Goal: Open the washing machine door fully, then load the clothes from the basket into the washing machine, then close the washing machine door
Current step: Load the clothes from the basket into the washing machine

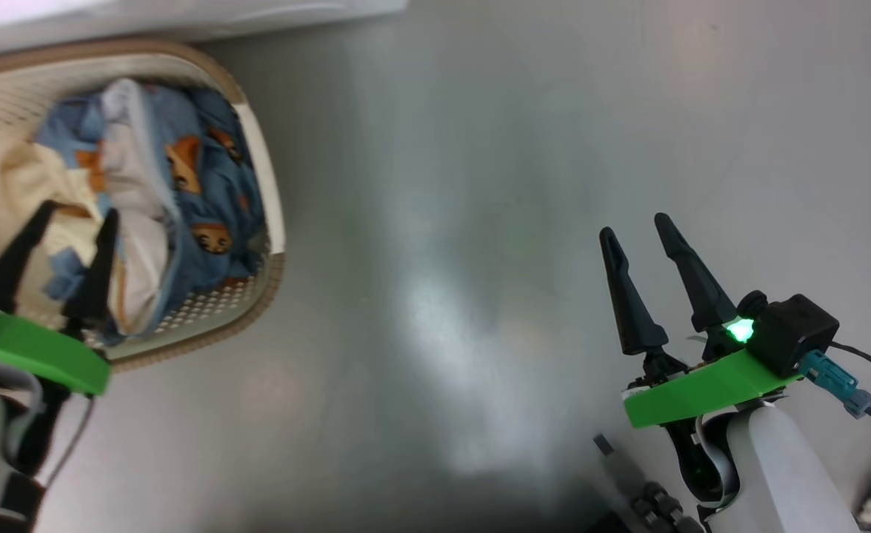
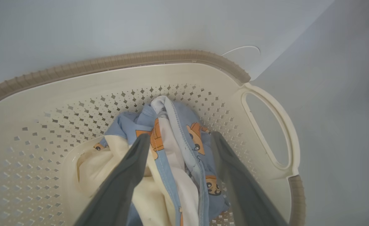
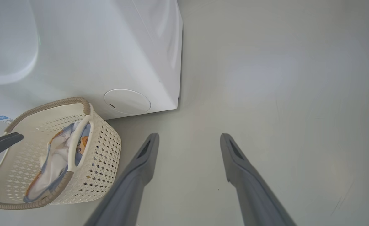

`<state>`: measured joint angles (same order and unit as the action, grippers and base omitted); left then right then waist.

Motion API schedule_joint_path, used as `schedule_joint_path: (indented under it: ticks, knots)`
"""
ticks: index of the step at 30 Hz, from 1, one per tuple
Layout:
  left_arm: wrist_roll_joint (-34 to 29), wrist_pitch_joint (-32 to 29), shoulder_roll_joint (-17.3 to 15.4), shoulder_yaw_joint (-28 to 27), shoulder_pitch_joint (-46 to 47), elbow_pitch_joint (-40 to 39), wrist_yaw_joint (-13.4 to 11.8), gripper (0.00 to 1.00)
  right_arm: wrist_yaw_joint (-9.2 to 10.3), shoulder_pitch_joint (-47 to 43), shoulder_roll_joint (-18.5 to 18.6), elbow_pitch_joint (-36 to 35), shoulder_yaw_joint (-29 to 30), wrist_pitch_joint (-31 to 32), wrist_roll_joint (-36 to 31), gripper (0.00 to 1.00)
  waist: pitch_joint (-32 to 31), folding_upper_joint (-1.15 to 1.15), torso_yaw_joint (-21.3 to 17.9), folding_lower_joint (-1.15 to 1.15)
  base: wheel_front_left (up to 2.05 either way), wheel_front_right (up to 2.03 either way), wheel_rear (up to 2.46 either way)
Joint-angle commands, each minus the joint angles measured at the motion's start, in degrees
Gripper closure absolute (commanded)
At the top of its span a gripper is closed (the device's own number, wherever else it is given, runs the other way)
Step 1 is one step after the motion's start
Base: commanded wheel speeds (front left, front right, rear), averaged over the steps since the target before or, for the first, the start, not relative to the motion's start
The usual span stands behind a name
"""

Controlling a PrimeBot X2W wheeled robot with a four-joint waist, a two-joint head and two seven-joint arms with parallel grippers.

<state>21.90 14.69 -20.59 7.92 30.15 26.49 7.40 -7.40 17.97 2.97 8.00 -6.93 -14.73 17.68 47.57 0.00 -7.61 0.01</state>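
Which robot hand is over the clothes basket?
The left gripper: its open fingers hang over the clothes in the basket. The right gripper is over the floor.

No text, brand, number or sign can be read in any of the views. A small blue label (image 3: 1, 118) is seen on the white front of the washing machine (image 3: 134, 47), just behind the far rim of the basket (image 3: 106, 150), but its print is too small and blurred to be made out.
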Motion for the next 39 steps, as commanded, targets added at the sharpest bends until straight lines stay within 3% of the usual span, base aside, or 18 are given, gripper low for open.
schedule_joint_path:
  ticks: [1, 10, 17, 22, 28, 29, 31, 39]
  knots:
    - [0.7, 0.3, -3.3, -1.2, 0.4, 0.8, 0.1, 0.0, -0.09, -0.8, -0.1, -1.3, -1.6, -0.3, 0.8, 0.0, 3.2, 0.0, -2.7, -0.01, 0.0, 0.0, 0.0]
    - [7.9, -0.3, -8.1, 3.4, 6.9, 12.6, 0.1, 0.0, -0.09, -0.8, -0.1, -2.1, -3.3, -0.3, 2.2, 0.0, 6.9, 0.0, -5.5, -0.01, 0.0, 0.0, 0.0]
    - [14.7, -7.8, -11.2, 7.5, 12.2, 18.6, 0.1, 0.0, -0.09, -1.0, -0.1, -2.4, -4.4, -0.3, 3.5, 0.0, 9.4, 0.0, -7.1, -0.01, 0.0, 0.0, 0.0]
    - [15.4, -11.3, -12.6, 9.6, 16.1, 22.2, 0.1, 0.0, -0.09, -0.9, -0.1, -2.5, -5.4, -0.3, 4.3, 0.0, 10.3, 0.0, -7.9, -0.01, 0.0, 0.0, 0.0]
    - [16.3, -16.0, -12.0, 11.6, 21.0, 25.4, 0.1, 0.0, -0.09, -0.8, -0.1, -2.3, -5.9, -0.3, 4.9, 0.0, 10.9, 0.0, -8.4, -0.01, 0.0, 0.0, 0.0]
    - [15.9, -16.1, -12.1, 12.2, 21.5, 25.6, 0.1, 0.19, -0.09, -0.7, -0.1, -2.1, -6.0, -0.3, 5.0, 0.0, 10.8, 0.0, -8.4, -0.01, 0.0, 0.0, 0.0]
    - [15.9, -15.5, -11.6, 12.9, 22.1, 25.9, 0.1, 1.0, -0.09, -0.6, -0.1, -1.8, -5.9, -0.3, 5.1, 0.0, 10.2, 0.0, -8.3, -0.01, 0.0, 0.0, 0.0]
    - [17.9, -11.7, -8.9, 16.4, 18.4, 27.1, 0.1, 1.0, -0.09, 0.1, -0.1, -0.9, -4.6, -0.3, 3.9, 0.0, 4.9, 0.0, -5.7, -0.01, 0.0, 0.0, 0.0]
